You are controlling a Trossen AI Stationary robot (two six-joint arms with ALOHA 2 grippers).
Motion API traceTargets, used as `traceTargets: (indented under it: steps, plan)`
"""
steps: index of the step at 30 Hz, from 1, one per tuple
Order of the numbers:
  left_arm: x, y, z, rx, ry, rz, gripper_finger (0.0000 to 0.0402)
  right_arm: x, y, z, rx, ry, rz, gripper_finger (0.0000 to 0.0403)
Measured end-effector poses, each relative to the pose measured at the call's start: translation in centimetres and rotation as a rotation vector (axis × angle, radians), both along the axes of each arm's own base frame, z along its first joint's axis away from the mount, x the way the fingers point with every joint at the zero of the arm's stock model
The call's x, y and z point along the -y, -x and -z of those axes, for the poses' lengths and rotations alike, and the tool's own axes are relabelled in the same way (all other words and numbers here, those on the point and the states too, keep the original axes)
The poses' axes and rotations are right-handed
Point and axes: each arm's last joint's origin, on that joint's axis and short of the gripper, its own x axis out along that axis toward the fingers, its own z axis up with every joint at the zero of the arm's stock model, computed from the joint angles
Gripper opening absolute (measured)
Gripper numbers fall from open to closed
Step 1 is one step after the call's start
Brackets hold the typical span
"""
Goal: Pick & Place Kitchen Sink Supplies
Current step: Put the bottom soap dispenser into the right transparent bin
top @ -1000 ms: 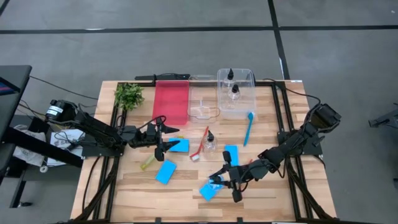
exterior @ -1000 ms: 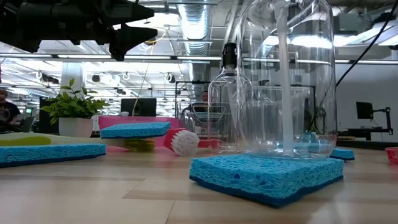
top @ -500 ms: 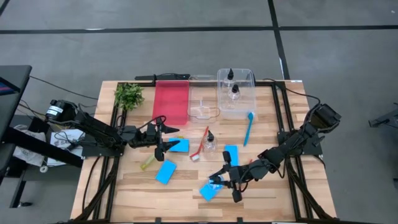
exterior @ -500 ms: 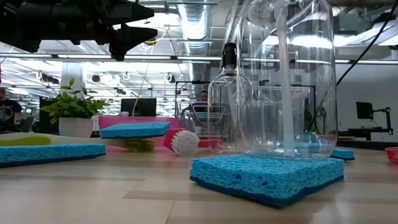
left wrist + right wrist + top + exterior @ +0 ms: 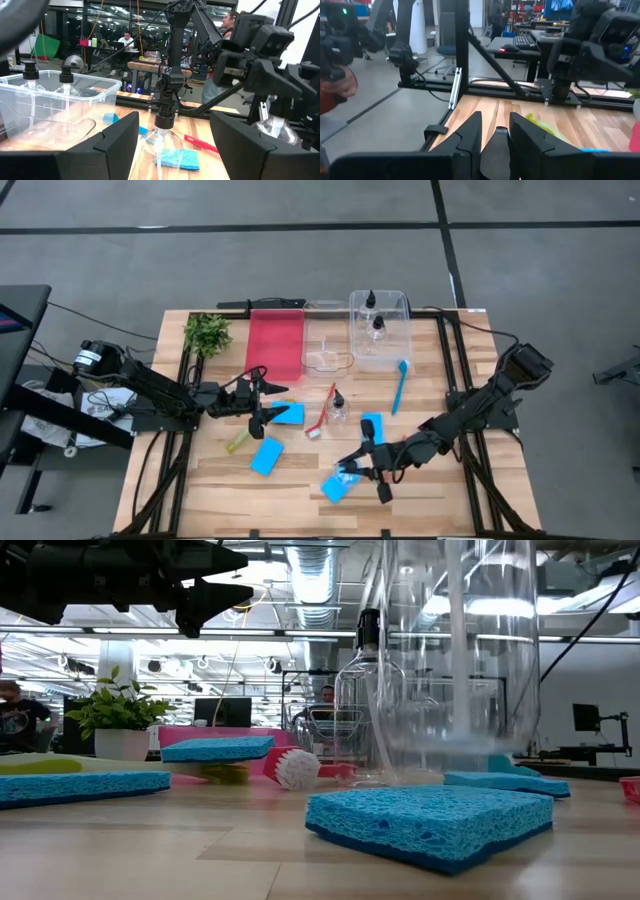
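R tool grips bottle cap, body hidden.

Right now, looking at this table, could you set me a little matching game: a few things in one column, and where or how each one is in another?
Things:
1. plant sprig
2. blue brush
3. clear tub
4. right tool

Places or states:
A. holds two small black-capped bottles
B. at a table corner, beside the red tray
C. shut on the black cap of a clear bottle
D. lying on bare wood, just outside the clear tub

Pairs: 1-B, 2-D, 3-A, 4-C
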Motion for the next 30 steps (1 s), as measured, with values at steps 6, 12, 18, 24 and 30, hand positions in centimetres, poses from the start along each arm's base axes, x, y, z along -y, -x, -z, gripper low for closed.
traceTargets:
  steps: [6, 12, 18, 24, 30]
  plan:
    - [0.0, 0.0, 0.0, 0.000, 0.000, 0.000, 0.0248, 0.7, 0.9, -1.7, 0.047, -0.005, 0.003, 0.0086]
    - [0.0, 0.0, 0.0, 0.000, 0.000, 0.000, 0.0248, 2.0, 2.3, -3.5, 0.063, -0.016, 0.017, 0.0078]
    - [0.0, 0.0, 0.0, 0.000, 0.000, 0.000, 0.0248, 3.7, 3.8, -5.3, 0.083, -0.030, 0.045, 0.0081]
    - [0.0, 0.0, 0.0, 0.000, 0.000, 0.000, 0.0248, 5.3, 5.3, -6.9, 0.120, -0.055, 0.081, 0.0085]
    - [0.0, 0.0, 0.0, 0.000, 0.000, 0.000, 0.0248, 7.0, 6.7, -8.1, 0.153, -0.049, 0.120, 0.0077]
